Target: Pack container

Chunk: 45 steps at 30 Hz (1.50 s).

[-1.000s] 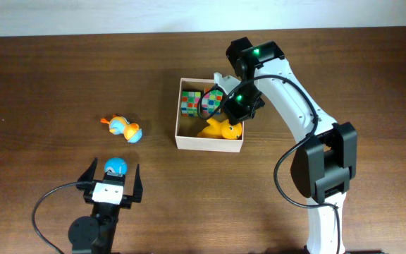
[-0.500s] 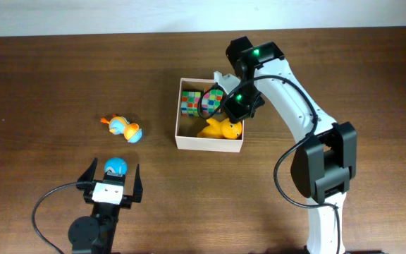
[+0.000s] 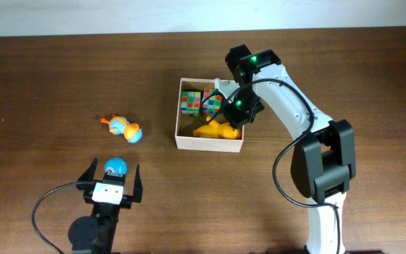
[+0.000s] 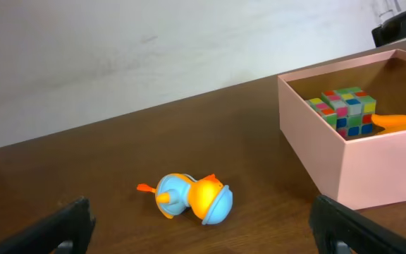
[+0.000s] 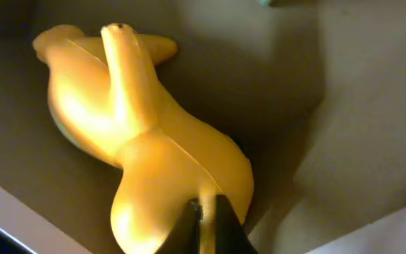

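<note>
Container sits open on the brown table, just toward 1 o'clock of the overhead centre. The right gripper reaches in from 3 o'clock, its fingers pressed together with the tips at a yellow toy in the 5 o'clock corner. At 7 o'clock the left gripper is spread wide above a blue ball. Two coloured cubes sit along the container's 12 o'clock wall. An orange-and-blue toy lies on the table at its 9 o'clock.
</note>
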Tool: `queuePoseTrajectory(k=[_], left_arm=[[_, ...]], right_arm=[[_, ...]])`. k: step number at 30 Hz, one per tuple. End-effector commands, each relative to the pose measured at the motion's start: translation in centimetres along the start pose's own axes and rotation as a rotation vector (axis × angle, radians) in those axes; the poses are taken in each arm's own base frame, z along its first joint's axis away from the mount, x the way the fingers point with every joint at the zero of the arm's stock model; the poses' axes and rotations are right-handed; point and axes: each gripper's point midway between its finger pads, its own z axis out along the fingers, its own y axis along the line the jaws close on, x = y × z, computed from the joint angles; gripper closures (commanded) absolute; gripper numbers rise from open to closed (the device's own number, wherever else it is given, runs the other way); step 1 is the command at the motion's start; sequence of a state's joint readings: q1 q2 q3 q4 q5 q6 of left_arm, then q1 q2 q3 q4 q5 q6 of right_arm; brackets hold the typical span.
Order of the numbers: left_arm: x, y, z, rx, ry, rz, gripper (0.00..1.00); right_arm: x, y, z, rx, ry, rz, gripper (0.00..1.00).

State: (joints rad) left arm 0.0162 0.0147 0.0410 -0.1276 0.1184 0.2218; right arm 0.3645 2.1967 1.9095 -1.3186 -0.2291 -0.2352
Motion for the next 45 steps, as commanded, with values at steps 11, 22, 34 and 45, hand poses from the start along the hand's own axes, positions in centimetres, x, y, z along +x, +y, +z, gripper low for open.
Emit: queuePoseTrajectory(k=[11,22,34,45], left_arm=[[0.1,0.2,0.0,-0.014,-0.001,0.011,0.01],[0.1,0.3,0.0,-0.014,-0.001,0.011,0.01],[0.1,0.2,0.0,-0.014,-0.001,0.011,0.01],[0.1,0.2,0.0,-0.014,-0.001,0.011,0.01]], right_arm=[[-2.8,0.3,-4.3,0.029,-0.099,-0.035,0.30],[-2.2,0.4,-4.4,0.025,-0.076,-0.031,0.30],[-1.8,1.9,-6.1,-0.024,-0.074,-0.032,0.34],[-3.1,-0.2,-11.0,0.094,-0.189,0.151,0.31]])
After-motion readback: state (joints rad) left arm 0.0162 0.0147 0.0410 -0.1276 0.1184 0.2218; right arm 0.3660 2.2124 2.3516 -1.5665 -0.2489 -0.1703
